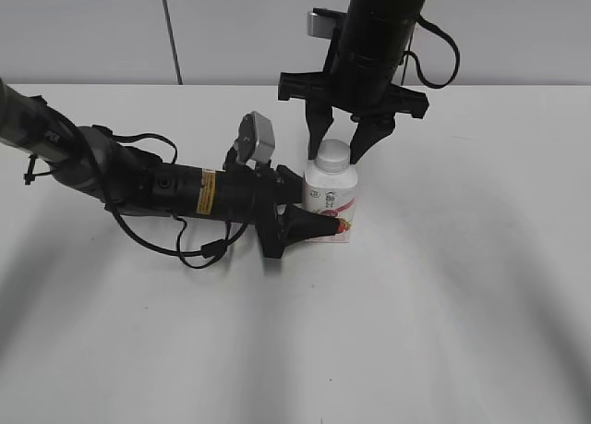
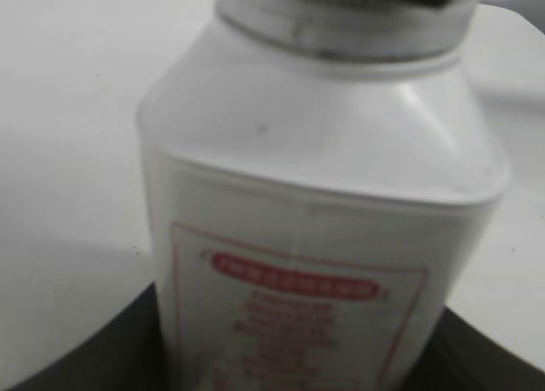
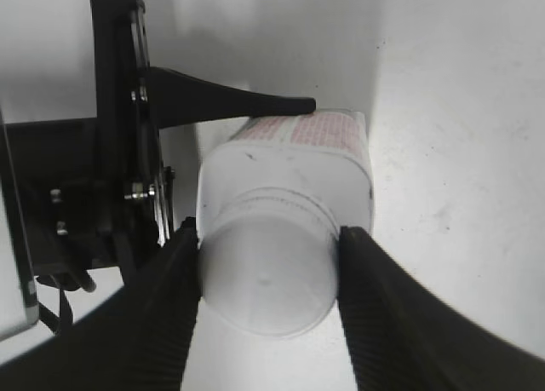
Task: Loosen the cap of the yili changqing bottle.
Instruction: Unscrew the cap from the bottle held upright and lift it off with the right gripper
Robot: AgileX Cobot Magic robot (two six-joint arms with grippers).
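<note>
Your right gripper [image 3: 268, 263] has its ribbed fingers [image 3: 183, 272] pressed on both sides of the cap [image 3: 266, 280], gripping it from straight above; your left gripper [image 1: 319, 223] clamps the bottle [image 1: 330, 198] low on its body, arm lying level; the bottle stands upright mid-table [image 1: 462, 304], contents hidden; pale wall [image 1: 92, 27] behind.
</note>
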